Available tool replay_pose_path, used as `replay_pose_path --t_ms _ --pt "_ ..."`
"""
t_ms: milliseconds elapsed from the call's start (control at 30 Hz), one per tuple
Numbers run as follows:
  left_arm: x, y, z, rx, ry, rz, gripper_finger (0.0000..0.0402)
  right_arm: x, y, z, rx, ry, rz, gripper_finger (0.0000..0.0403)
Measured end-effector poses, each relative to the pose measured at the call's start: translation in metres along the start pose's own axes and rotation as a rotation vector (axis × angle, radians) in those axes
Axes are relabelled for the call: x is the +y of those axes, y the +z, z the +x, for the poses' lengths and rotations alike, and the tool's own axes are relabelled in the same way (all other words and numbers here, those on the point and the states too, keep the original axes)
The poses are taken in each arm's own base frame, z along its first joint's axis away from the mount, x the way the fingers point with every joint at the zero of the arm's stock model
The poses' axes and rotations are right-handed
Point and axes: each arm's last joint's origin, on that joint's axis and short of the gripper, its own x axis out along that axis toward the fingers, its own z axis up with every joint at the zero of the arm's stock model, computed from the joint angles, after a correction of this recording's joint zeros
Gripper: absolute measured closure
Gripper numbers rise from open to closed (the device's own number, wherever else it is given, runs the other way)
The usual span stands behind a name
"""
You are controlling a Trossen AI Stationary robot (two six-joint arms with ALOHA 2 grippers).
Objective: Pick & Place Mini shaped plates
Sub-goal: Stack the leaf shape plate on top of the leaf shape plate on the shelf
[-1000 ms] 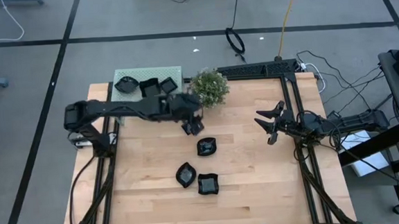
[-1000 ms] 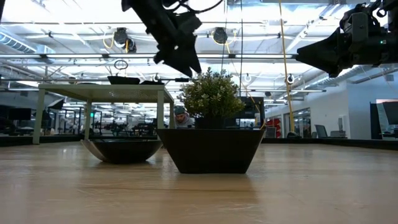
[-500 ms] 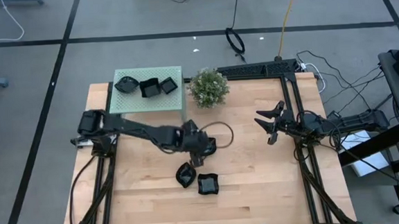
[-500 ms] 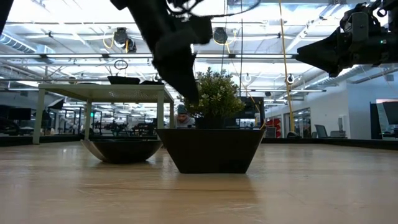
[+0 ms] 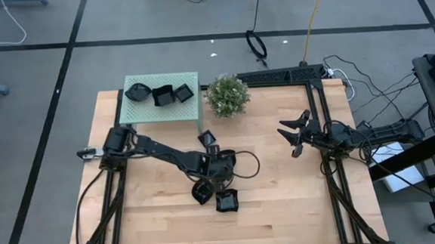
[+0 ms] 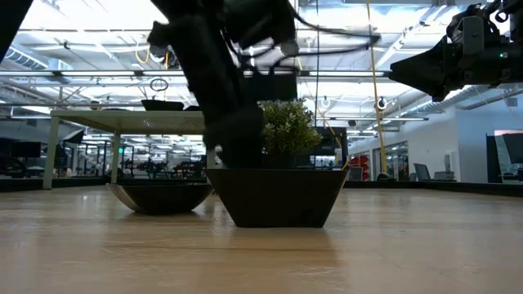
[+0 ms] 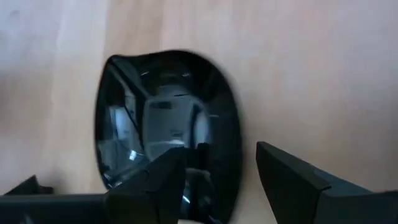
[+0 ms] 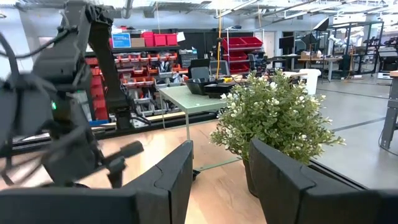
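left gripper (image 5: 222,167): low over the middle of the table (image 5: 283,201), fingers (image 7: 292,180) spread, straddling the rim of a plate (image 7: 168,134); contact is hard to judge.
other plates on table: wavy one (image 5: 202,190) and square one (image 5: 226,201), just beside the gripper.
shelf (image 5: 137,110): pale green, holding three more plates (image 5: 163,93).
right gripper (image 5: 294,135): waits at the right edge, fingers apart.
plant (image 5: 226,96): beside the shelf.

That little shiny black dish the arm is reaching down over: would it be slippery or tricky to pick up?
Probably slippery: the dish is glossy enough to mirror the room. It looks rigid, so it should keep its shape when pinched. Its rim curves, so the left gripper, open over one edge, may need a firm bite; pushed, it would likely slide on the smooth wooden table.
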Motion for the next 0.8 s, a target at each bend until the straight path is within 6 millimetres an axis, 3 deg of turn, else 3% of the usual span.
replay_pose_path --t_ms 167,333,467,667,800 --pt "0.001 0.0 0.015 -0.02 0.076 0.002 0.0201 0.0 0.0 0.0 0.0 0.0 0.0 0.0259" --pt "0.003 0.0 0.017 -0.019 0.081 -0.004 0.0213 0.0 0.001 0.0 -0.005 -0.001 0.002 0.0259" --pt "0.003 0.0 0.018 -0.024 0.072 -0.006 0.0265 0.0 0.0 0.0 -0.004 0.0 0.002 0.0259" --pt "0.003 0.001 0.015 -0.018 -0.001 0.0 0.0384 0.0 0.0 0.0 -0.004 0.0 0.001 0.0259" --pt "0.007 0.006 0.0 -0.051 -0.029 -0.004 0.0388 0.0 0.0 0.0 -0.003 0.0 0.001 0.0259"
